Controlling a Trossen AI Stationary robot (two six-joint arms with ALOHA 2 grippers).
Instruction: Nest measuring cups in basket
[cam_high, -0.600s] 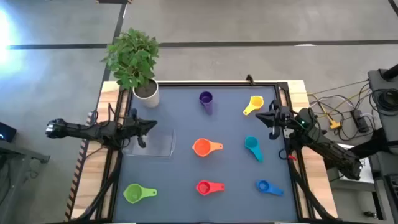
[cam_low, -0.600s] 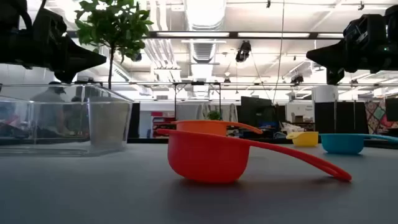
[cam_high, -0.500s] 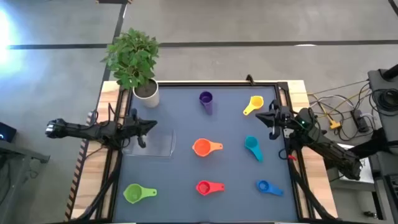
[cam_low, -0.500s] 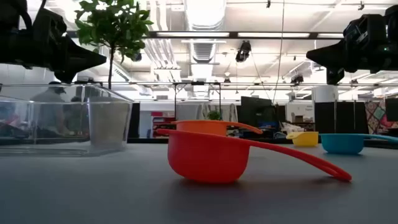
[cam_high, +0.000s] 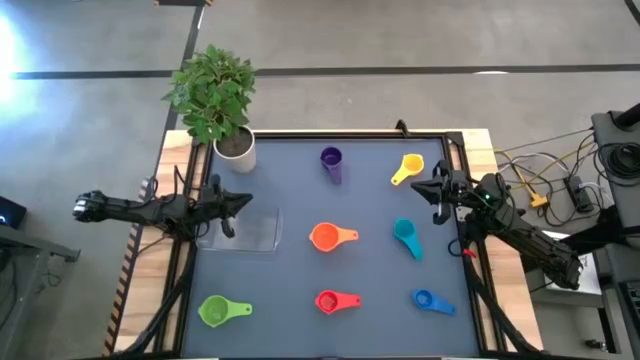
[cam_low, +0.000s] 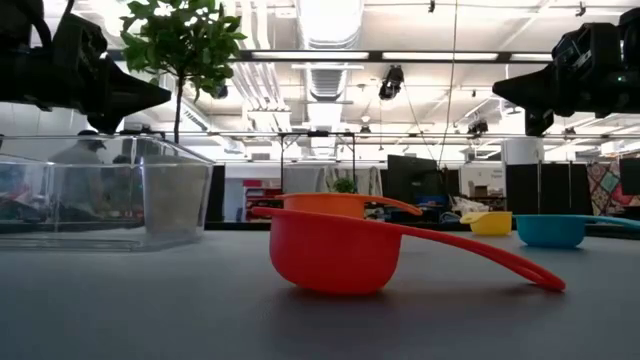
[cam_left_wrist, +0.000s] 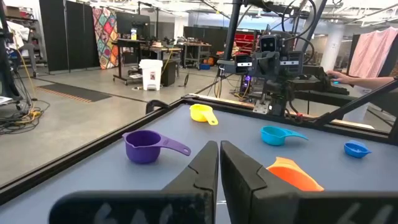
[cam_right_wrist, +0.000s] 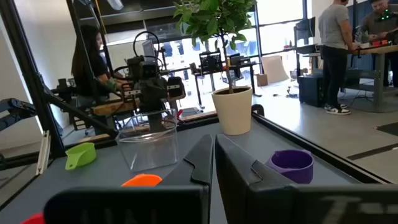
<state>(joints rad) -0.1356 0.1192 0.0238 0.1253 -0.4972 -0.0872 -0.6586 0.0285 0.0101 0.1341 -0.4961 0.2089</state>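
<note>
Seven cups lie mouth-up on the grey table, apart from each other: purple (cam_high: 331, 160), yellow (cam_high: 408, 168), orange (cam_high: 328, 237), teal (cam_high: 405, 235), green (cam_high: 220, 311), red (cam_high: 333, 301) and blue (cam_high: 428, 300). The clear basket (cam_high: 243, 232) stands on its flat bottom near the left edge and holds nothing. My left gripper (cam_high: 243, 203) hovers shut above the basket's far rim (cam_low: 100, 140). My right gripper (cam_high: 424, 187) hovers shut by the right edge, between the yellow and teal cups. In the low view the red cup (cam_low: 335, 250) lies nearest, with the orange cup (cam_low: 340, 203) behind it.
A white pot with a green plant (cam_high: 235, 148) stands at the far left corner, just beyond the basket. A dark frame (cam_high: 468, 260) borders the table. Cables (cam_high: 560, 185) lie off the right side. People (cam_right_wrist: 90, 53) stand in the room beyond.
</note>
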